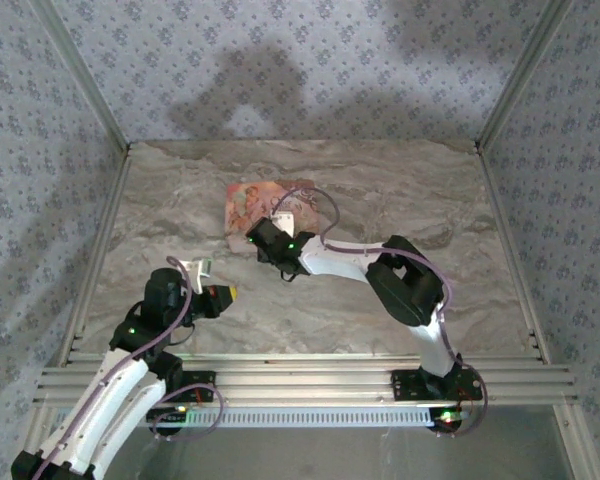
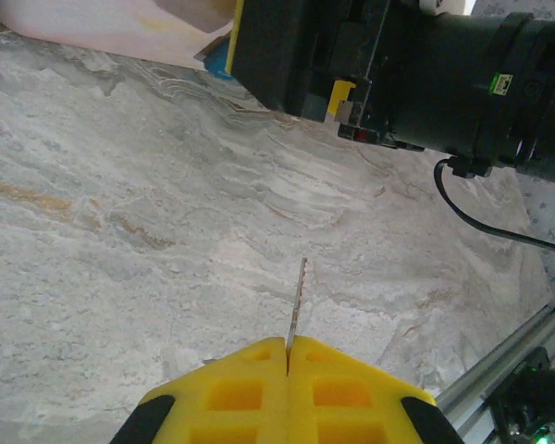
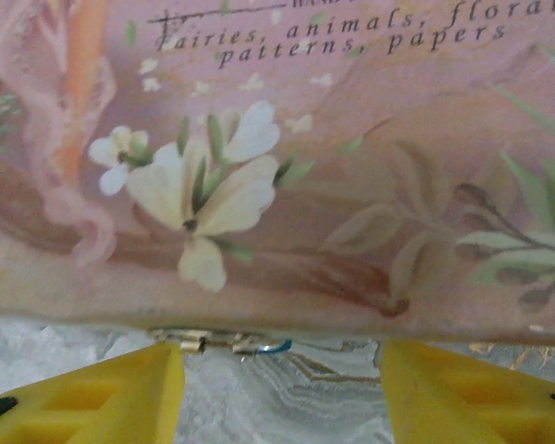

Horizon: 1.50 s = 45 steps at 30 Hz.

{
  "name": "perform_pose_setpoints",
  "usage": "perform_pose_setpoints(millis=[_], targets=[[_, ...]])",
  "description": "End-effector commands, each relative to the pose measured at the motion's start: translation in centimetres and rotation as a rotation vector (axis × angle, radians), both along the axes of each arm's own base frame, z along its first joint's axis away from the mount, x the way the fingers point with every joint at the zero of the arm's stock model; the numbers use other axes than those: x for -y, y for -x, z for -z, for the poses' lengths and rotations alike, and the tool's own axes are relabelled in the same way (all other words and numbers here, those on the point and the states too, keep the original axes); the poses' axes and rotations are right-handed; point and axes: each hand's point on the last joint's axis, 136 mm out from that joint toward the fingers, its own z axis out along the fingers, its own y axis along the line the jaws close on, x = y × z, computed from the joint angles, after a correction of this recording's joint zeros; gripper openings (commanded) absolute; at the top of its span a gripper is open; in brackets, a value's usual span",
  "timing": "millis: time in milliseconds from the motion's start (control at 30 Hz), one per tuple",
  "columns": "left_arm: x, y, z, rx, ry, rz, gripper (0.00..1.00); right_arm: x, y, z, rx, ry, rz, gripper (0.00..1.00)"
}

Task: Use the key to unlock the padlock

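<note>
Left fingers (image 2: 250, 393) clench the key (image 2: 299, 296). Right fingers (image 3: 102, 393), released, straddle the padlock (image 3: 264, 347) at the box (image 3: 287, 185) edge. The next move is probably to grip the padlock and steady it for the key.

A pink flower-printed box (image 1: 252, 206) lies flat on the marble table (image 1: 430, 190).
</note>
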Motion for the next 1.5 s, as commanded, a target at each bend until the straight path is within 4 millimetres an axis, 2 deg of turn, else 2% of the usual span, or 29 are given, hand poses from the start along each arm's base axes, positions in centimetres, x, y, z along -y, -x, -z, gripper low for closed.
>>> perform_pose_setpoints(millis=[0, 267, 500, 667, 933, 967, 1100, 1200, 1467], targets=[[-0.4, 0.1, 0.7, -0.03, -0.007, -0.028, 0.0, 0.9, -1.1, 0.2, 0.058, 0.028, 0.101, 0.57], [-0.5, 0.1, 1.5, -0.028, -0.021, -0.025, 0.0, 0.1, -1.8, 1.8, 0.112, 0.053, 0.09, 0.47], [-0.6, 0.0, 1.5, -0.007, -0.031, -0.022, 0.0, 0.0, -1.5, 2.0, 0.13, 0.105, 0.038, 0.27], [-0.3, -0.1, 1.5, 0.006, -0.016, -0.004, 0.0, 0.6, -0.3, 1.7, 0.114, 0.114, -0.022, 0.15], [1.1, -0.2, 1.6, 0.086, 0.022, 0.083, 0.0, 1.5, 3.0, 0.2, 0.008, -0.002, -0.173, 0.03], [1.3, -0.3, 1.6, 0.102, 0.027, 0.094, 0.0, 2.1, 3.9, 0.7, -0.026, -0.015, -0.195, 0.01], [1.9, -0.6, 0.9, 0.15, 0.044, 0.129, 0.0, 3.2, 5.4, -0.2, -0.081, -0.121, -0.222, 0.0], [2.4, -0.9, 0.8, 0.137, 0.05, 0.15, 0.0, 5.3, 6.2, -0.1, -0.105, -0.155, -0.178, 0.0], [5.6, -1.3, -0.4, 0.188, 0.036, 0.261, 0.0, 13.1, 8.2, 0.8, -0.12, -0.171, 0.105, 0.0]])
